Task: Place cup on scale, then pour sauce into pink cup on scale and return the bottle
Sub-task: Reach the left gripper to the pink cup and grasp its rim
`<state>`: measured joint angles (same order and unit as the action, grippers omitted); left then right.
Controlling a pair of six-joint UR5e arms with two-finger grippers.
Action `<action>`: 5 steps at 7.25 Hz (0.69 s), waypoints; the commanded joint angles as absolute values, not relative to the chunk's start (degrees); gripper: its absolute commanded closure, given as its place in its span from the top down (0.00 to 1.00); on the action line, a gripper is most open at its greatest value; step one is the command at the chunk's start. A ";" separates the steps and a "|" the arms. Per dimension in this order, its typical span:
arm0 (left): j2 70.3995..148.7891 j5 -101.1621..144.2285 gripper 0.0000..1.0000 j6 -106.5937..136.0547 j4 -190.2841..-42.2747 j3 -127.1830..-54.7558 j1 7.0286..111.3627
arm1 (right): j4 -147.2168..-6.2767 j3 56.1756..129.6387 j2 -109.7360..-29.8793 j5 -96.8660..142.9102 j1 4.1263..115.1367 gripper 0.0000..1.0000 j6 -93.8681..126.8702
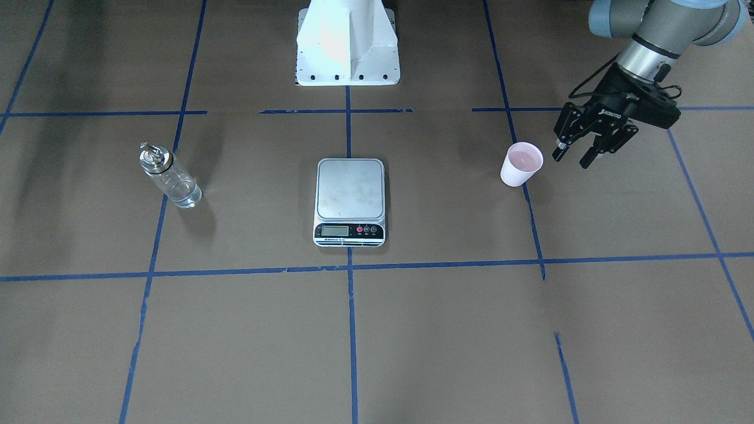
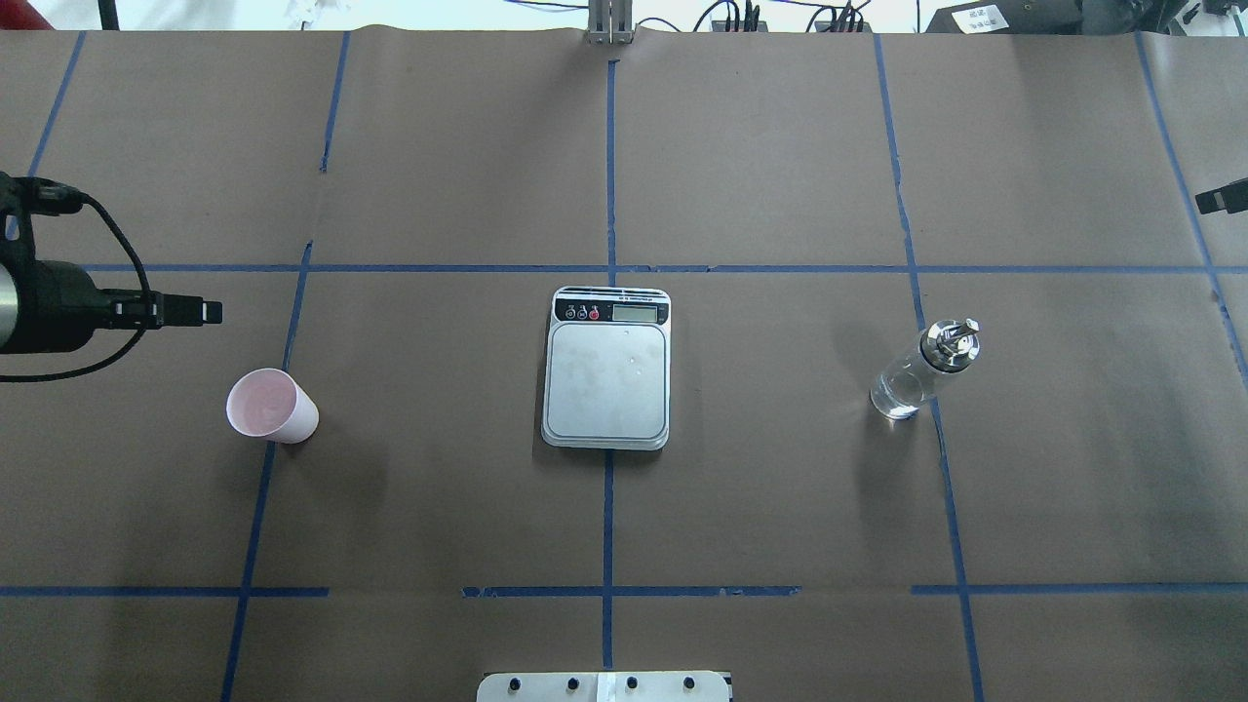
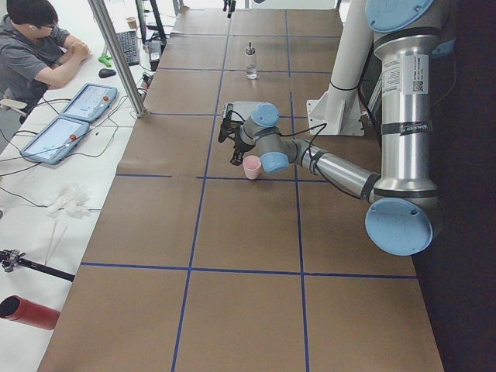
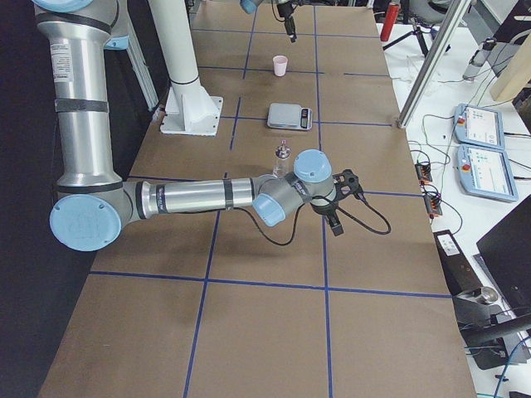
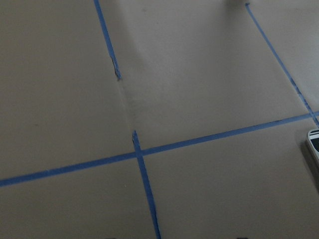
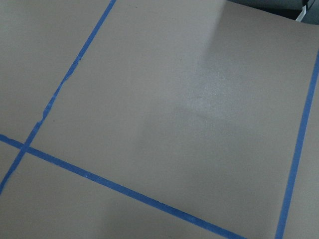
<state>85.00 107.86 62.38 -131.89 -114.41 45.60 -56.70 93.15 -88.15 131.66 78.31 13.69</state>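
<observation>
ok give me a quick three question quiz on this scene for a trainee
1. True or false: the scale has nothing on its plate.
2. Fill in: the bottle stands on the robot's ___ side.
3. Which is nearest the left gripper? A) cup B) bottle C) scale
Key: 1 true; 2 right; 3 A

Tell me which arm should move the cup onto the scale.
Left. The left gripper, open, sits beside the cup; the right gripper is far off past the bottle, across the scale.
</observation>
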 commanded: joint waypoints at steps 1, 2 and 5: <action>84.20 101.10 0.56 64.86 -126.59 -114.70 40.10 | -56.69 93.16 -88.15 131.66 78.31 1.00 13.71; 84.20 100.38 0.56 64.86 -126.04 -114.52 39.12 | -56.69 93.08 -88.15 131.66 78.31 1.00 13.71; 84.20 100.20 0.56 64.86 -125.95 -113.64 36.84 | -56.69 92.99 -88.15 131.66 78.31 1.00 13.71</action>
